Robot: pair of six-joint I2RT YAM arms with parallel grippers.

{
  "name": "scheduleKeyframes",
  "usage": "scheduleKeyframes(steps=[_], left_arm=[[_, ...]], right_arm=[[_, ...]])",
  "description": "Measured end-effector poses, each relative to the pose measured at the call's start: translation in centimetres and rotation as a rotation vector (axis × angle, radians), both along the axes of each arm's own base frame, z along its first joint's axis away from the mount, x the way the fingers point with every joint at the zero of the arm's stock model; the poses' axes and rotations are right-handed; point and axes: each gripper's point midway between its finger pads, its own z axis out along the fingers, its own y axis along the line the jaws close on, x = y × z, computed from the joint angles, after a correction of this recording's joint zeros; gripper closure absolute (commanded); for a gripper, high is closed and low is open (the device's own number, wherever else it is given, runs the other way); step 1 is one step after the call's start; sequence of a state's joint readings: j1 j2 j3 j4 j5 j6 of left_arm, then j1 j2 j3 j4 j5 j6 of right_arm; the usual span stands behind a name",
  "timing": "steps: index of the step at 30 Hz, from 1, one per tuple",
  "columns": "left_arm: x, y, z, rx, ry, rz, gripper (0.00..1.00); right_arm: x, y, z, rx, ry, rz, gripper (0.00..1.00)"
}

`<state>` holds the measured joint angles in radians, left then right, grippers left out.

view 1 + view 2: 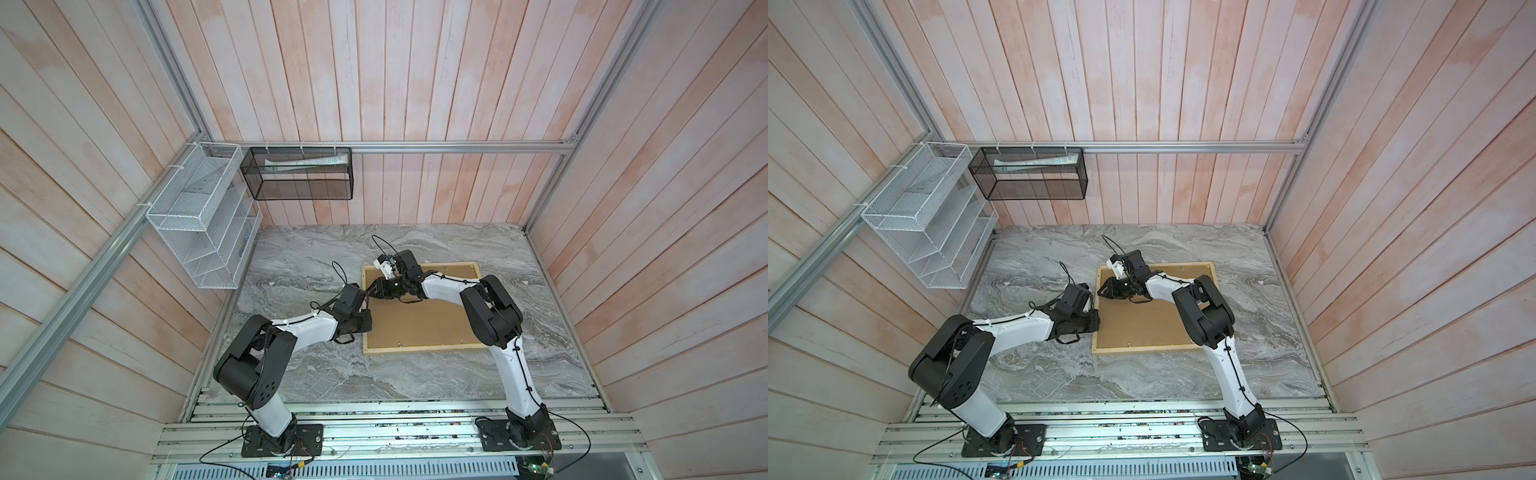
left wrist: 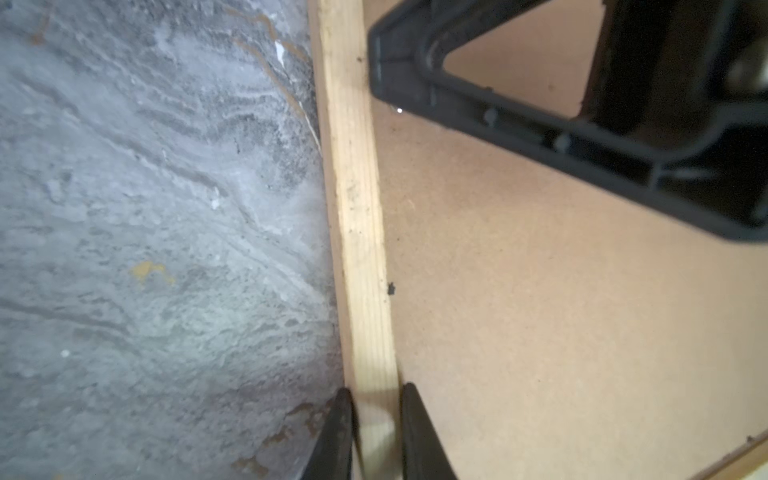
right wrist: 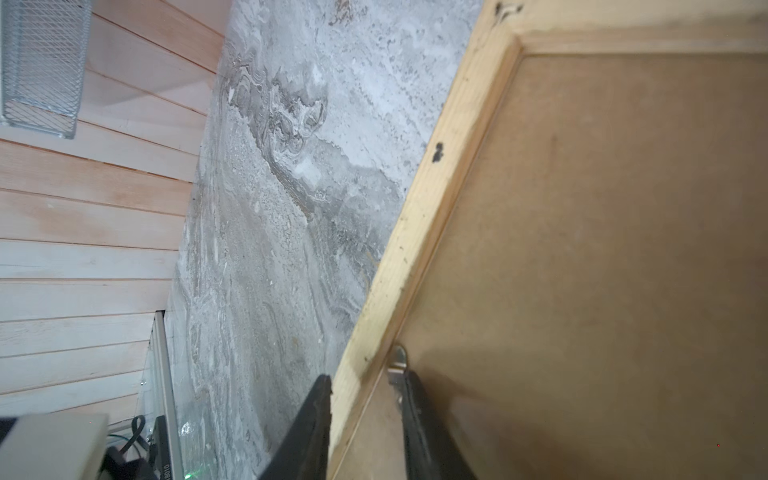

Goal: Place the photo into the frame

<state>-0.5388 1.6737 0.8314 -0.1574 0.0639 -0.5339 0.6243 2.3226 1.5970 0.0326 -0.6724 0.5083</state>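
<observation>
1. So, we've got the frame [image 1: 419,348] [image 1: 1142,349] lying flat, back side up, roughly mid-bench on the grey marbled bench [image 1: 311,257] [image 1: 1038,257]. Its long sides run left to right in both top views.
2. A brown backing panel [image 1: 419,320] [image 1: 1142,324] fills the opening inside the pale wood rails. Whether the photo sits under it we can't tell; it doesn't show in any view.
3. Both arms are at the same short rail, the one on the left of the frame in both top views.
4. Left tool [image 2: 376,390]: in the left wrist view one of its fingers [image 2: 338,436] is on the bench side of the frame [image 2: 357,208] and the other is on the panel side. Both sit snug against the wood, so we read it as clamped on the frame, towards the front half of that rail.
5. Right tool [image 3: 365,376]: this arm reaches across the panel to the same rail further back. One of its fingers [image 3: 309,432] sits outside the frame [image 3: 415,232]. The other is on the panel side, tip against a small metal tab [image 3: 398,357] at the inner edge.
6. Its jaws stand partway apart around the rail. Whether they're actually squeezing, we can't tell.
7. Off to the side there's a white wire rack [image 1: 195,224] on the left wall. On the back wall hangs a black mesh basket [image 1: 297,183] with some papers [image 1: 303,163] in it. Both are well apart from the frame.
</observation>
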Motion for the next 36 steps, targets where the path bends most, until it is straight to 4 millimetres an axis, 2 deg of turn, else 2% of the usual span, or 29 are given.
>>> scheduleKeyframes(steps=[11, 20, 25, 30, 36], left_arm=[[0.02, 0.02, 0.02, 0.003, 0.000, -0.008, 0.88], [0.02, 0.01, 0.03, -0.002, 0.002, -0.009, 0.88], [0.02, 0.00, 0.04, -0.006, 0.004, -0.010, 0.88], [0.02, -0.01, 0.04, -0.007, 0.005, -0.011, 0.88], [0.01, 0.01, 0.03, -0.007, 0.005, -0.010, 0.89]], right_arm=[[-0.15, 0.05, 0.10, 0.042, -0.029, 0.074, 0.69], [0.09, 0.04, 0.07, 0.036, -0.013, 0.054, 0.69], [0.58, 0.67, 0.03, 0.088, 0.018, 0.030, 0.69], [0.75, 0.60, -0.01, 0.131, 0.071, 0.024, 0.69], [0.54, 0.52, -0.11, 0.139, 0.057, 0.039, 0.70]])
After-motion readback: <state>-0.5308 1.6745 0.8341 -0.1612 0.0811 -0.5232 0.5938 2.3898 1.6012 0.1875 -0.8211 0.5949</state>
